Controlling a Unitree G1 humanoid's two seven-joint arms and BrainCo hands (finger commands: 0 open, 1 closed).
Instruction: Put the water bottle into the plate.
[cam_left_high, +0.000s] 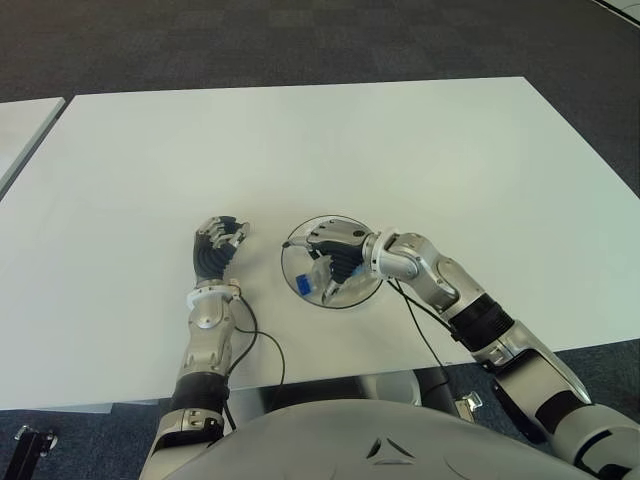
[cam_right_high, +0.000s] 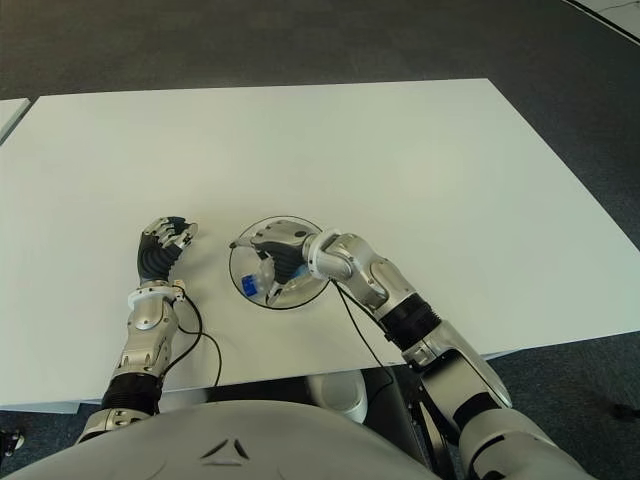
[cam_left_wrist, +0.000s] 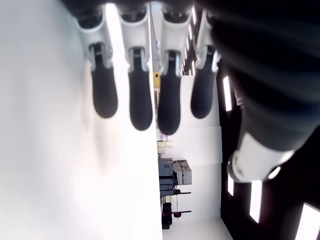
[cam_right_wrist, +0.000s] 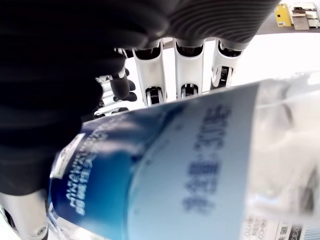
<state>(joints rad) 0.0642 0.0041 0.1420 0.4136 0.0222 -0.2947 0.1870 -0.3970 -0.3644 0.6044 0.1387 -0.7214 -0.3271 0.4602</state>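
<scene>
One bottle (cam_left_high: 318, 277) is seen lying in the plate (cam_left_high: 296, 250), being let go by the right hand (cam_left_high: 335, 252); its blue label (cam_right_wrist: 150, 175) carries white characters, too blurred to be read, perhaps Chinese; the left hand (cam_left_high: 217, 246) is held just left of the plate, fingers (cam_left_wrist: 141, 100) loosely curled around nothing; wide bare table (cam_left_high: 400, 150) lies beyond, while the near edge is close behind both wrists.
</scene>
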